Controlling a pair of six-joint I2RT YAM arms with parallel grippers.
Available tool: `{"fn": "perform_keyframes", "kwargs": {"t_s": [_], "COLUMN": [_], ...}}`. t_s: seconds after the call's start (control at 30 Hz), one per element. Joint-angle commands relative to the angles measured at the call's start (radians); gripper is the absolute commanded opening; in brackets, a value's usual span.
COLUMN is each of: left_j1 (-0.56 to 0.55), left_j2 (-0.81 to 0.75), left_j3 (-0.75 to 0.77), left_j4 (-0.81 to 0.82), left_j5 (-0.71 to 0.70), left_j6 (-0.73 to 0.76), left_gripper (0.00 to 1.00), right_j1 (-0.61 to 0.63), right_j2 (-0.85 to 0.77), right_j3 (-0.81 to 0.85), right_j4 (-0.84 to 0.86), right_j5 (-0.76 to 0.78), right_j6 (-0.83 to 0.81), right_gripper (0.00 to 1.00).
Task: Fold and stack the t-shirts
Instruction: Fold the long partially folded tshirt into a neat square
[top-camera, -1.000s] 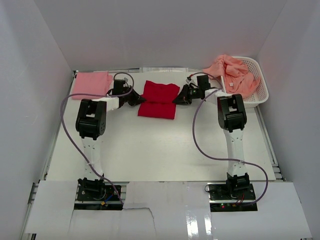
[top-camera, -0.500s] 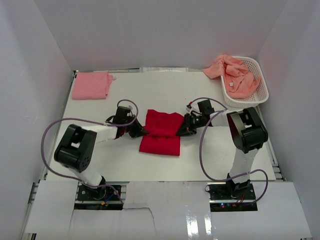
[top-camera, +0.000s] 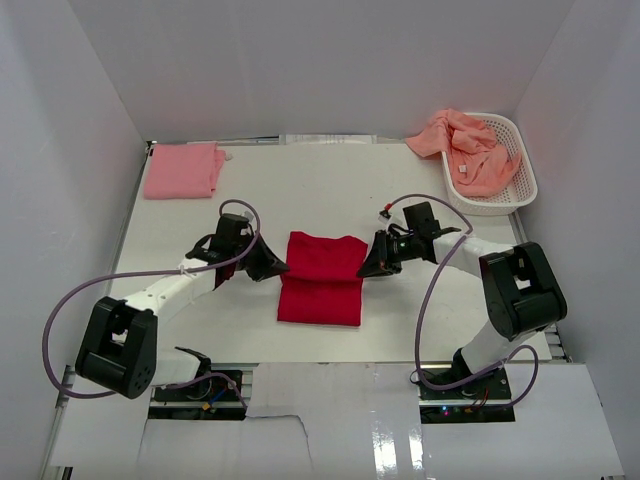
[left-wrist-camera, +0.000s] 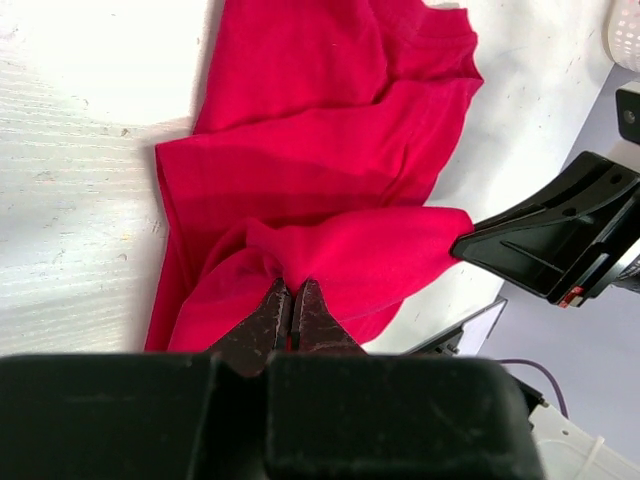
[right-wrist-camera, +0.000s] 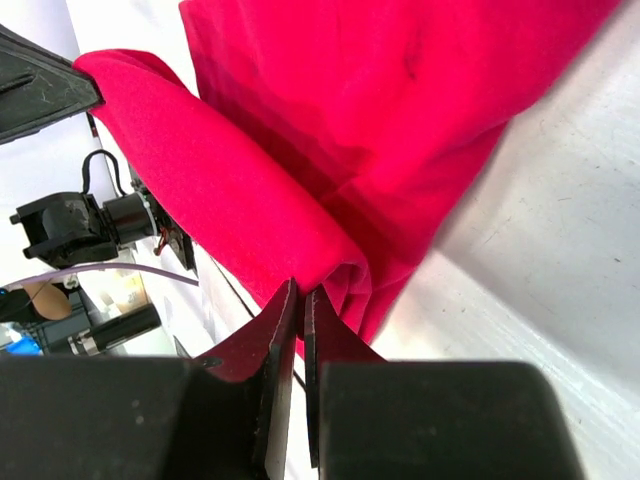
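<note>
We grip red t-shirt (top-camera: 320, 288): left gripper (left-wrist-camera: 292, 305) and right gripper (right-wrist-camera: 301, 297) both clamped tight on its fold, clear in wrist views. Only overhead shows pink t-shirt (top-camera: 183, 170), salmon t-shirts (top-camera: 465, 140) in basket (top-camera: 528, 178).

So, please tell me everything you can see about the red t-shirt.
The red t-shirt is bright, soft cloth, partly folded into a rough rectangle, lying near the middle of the table. The left gripper and right gripper each pinch one side, shut, holding a raised fold stretched between them. The rest lies flat, slightly creased.
</note>
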Motion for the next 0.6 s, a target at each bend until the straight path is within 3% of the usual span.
{"fn": "perform_keyframes", "kwargs": {"t_s": [0.0, 0.57], "left_j1": [0.005, 0.025], "left_j2": [-0.016, 0.001], "left_j3": [0.063, 0.146], "left_j4": [-0.036, -0.053], "left_j5": [-0.026, -0.025], "left_j6": [0.000, 0.006], "left_gripper": [0.00, 0.00], "right_j1": [-0.006, -0.006], "right_j2": [-0.039, -0.098], "right_j3": [0.057, 0.144], "right_j4": [-0.063, -0.140], "right_j5": [0.025, 0.041], "right_j6": [-0.024, -0.018], "right_gripper": [0.08, 0.08]}}
